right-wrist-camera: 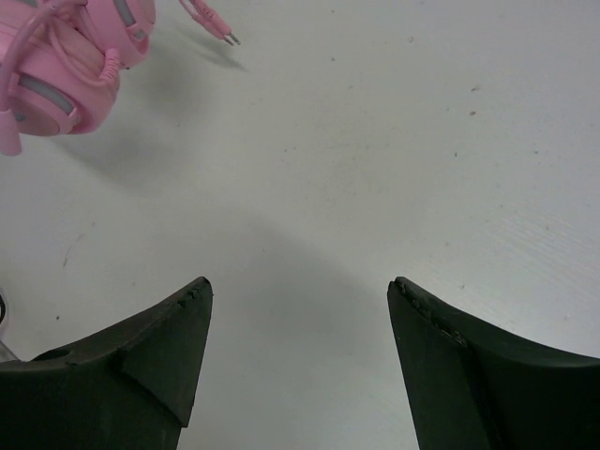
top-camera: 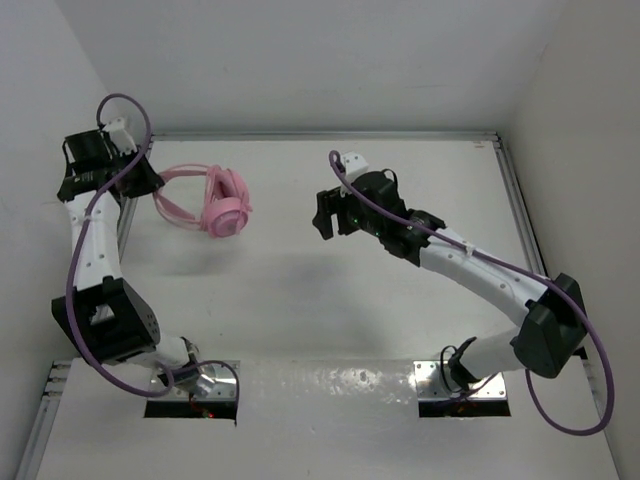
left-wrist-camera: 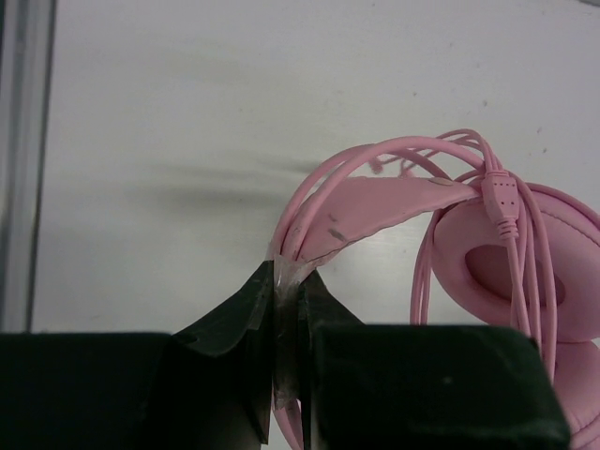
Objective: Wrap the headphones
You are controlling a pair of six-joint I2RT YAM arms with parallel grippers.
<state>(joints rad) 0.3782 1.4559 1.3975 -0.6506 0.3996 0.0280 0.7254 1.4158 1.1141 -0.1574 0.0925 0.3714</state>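
Note:
The pink headphones (top-camera: 225, 205) hang at the back left, earcups together. My left gripper (top-camera: 150, 178) is shut on the pink headband (left-wrist-camera: 375, 202) and holds it; the thin pink cable (left-wrist-camera: 511, 234) runs in loops over the band and down across an earcup (left-wrist-camera: 525, 272). My right gripper (top-camera: 322, 213) is open and empty, some way to the right of the headphones. In the right wrist view the earcups (right-wrist-camera: 66, 66) show at the top left, with a cable plug (right-wrist-camera: 220, 33) lying loose beside them, and the gripper (right-wrist-camera: 300, 291) is over bare table.
A metal rail (top-camera: 320, 135) runs along the back of the white table (top-camera: 330, 300), with walls behind and at both sides. Purple arm cables (top-camera: 575, 400) loop beside both arms.

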